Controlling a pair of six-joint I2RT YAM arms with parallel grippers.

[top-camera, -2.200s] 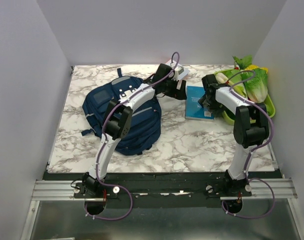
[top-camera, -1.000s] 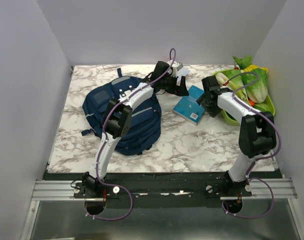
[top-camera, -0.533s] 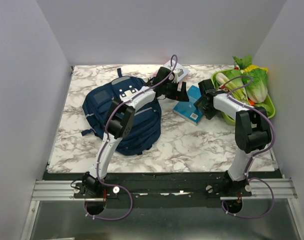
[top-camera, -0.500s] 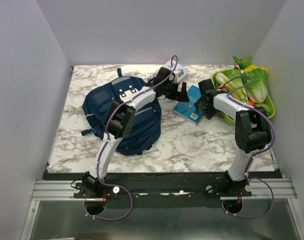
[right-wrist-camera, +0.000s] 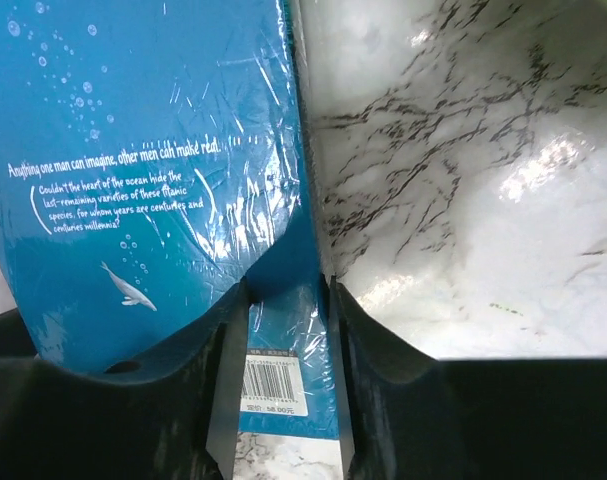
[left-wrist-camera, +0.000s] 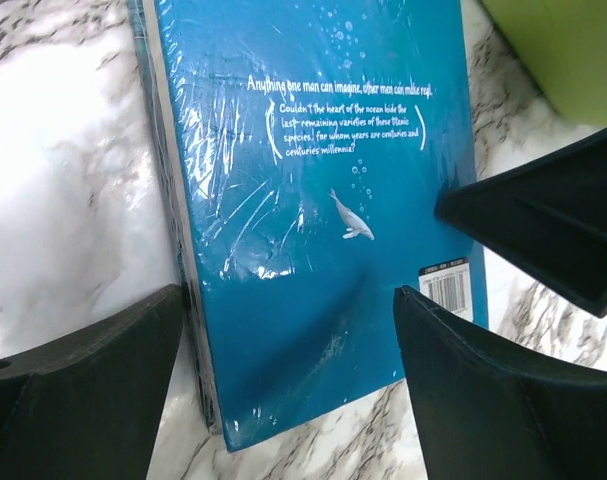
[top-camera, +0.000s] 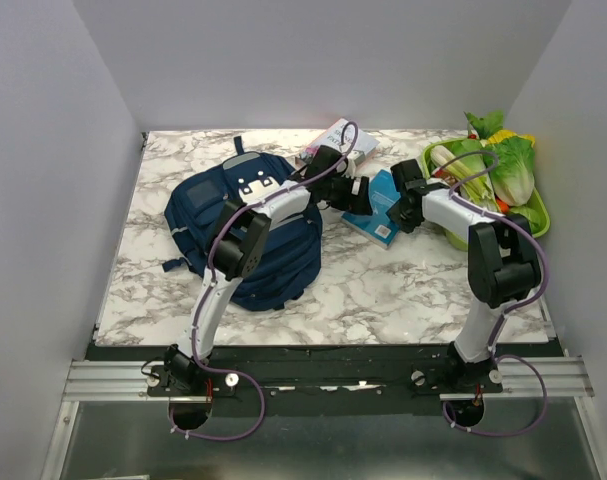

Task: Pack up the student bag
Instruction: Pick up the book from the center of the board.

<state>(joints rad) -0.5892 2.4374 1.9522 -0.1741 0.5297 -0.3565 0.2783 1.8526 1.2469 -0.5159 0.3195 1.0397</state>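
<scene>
On the left half of the tabletop [top-camera: 383,290], lying flat with the white patch up: the student bag [top-camera: 196,212], navy, apart from both sets of fingers. Right of it, near the middle toward the far edge: a blue shrink-wrapped book [top-camera: 381,214], back cover up, with white lettering, a small whale and a barcode plain in both wrist views [left-wrist-camera: 313,200] [right-wrist-camera: 133,150]. At the book's left side: the left gripper [top-camera: 355,196] [left-wrist-camera: 288,300], fingers spread wide and released, one over the marble just beside the book's long edge, the other over the cover near the barcode corner. At the book's right side: the right gripper [top-camera: 407,200] [right-wrist-camera: 283,300], fingers drawn to a narrow gap with the barcode strip showing between them; cannot tell whether grasping the book or merely poised over it. In the far right corner: a green tray [top-camera: 539,216] of leafy vegetables [top-camera: 508,170]. By the far edge, behind the left arm: a small white and pink book [top-camera: 335,136].
</scene>
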